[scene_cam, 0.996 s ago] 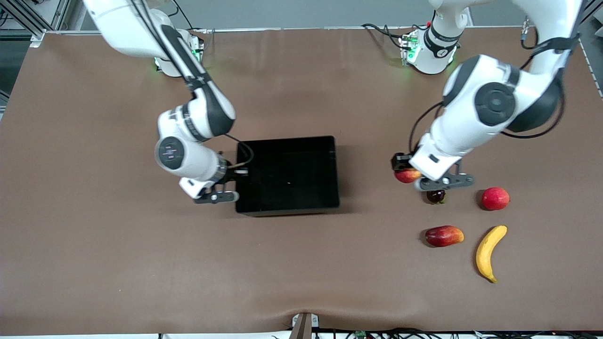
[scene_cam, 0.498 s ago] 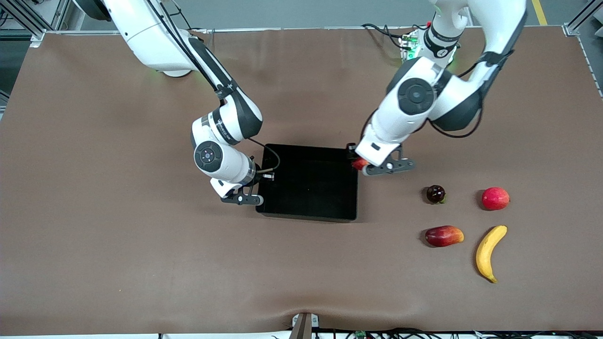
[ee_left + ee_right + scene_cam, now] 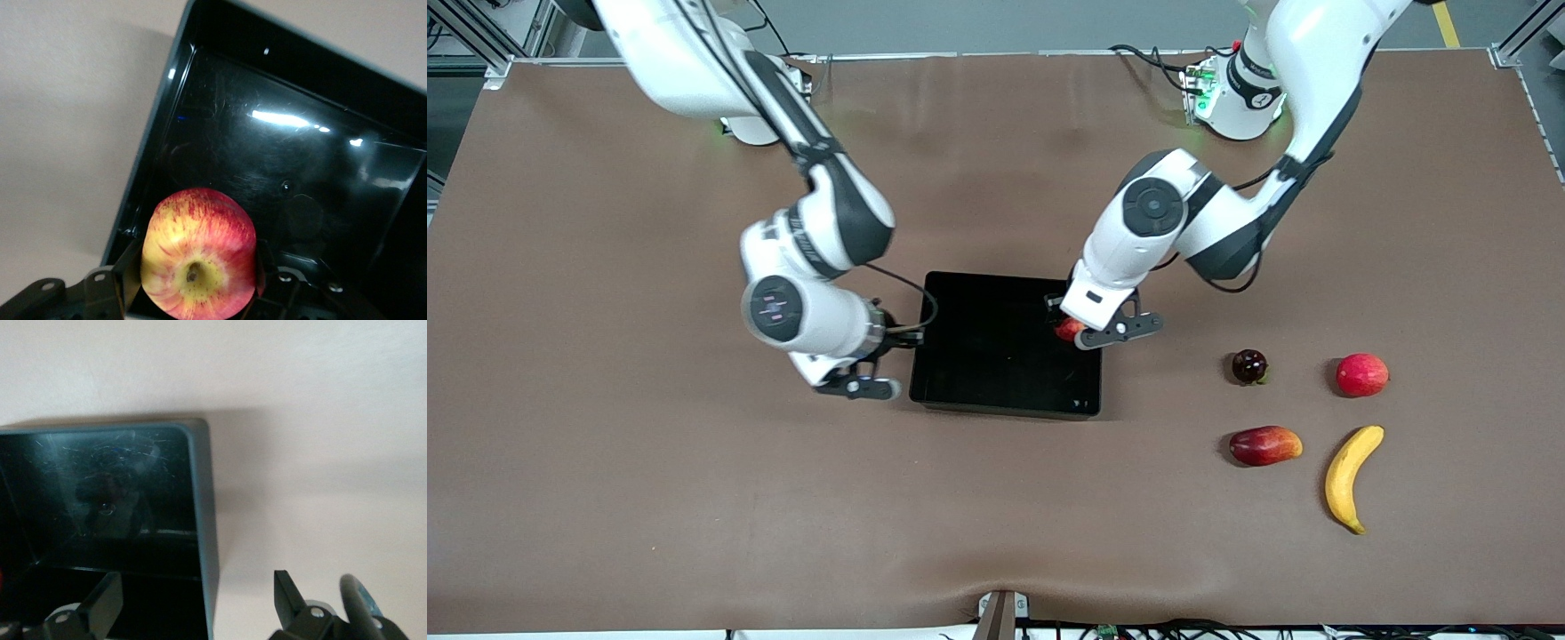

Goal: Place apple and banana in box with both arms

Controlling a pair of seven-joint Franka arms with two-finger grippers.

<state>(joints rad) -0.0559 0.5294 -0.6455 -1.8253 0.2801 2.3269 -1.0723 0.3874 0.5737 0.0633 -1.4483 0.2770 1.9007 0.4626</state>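
The red-and-yellow apple [image 3: 1067, 331] [image 3: 199, 250] sits between the fingers of my left gripper [image 3: 1076, 332] [image 3: 199, 270], which is shut on it. The apple hangs over the edge of the black box [image 3: 996, 356] [image 3: 280, 147] at the end toward the left arm. My right gripper [image 3: 889, 351] [image 3: 197, 600] is open at the box's [image 3: 100, 500] other end, one finger on each side of the wall there without touching it. The yellow banana [image 3: 1352, 476] lies on the table toward the left arm's end, nearer the front camera than the box.
Three other fruits lie near the banana: a dark round one [image 3: 1249, 366], a pinkish-red round one [image 3: 1362, 374] and an elongated red-yellow one [image 3: 1265, 445]. Brown table surface surrounds the box.
My right gripper pulled the box toward the left arm's end, then opened and let go of its wall. My left arm carried the apple from the fruit group to over the box.
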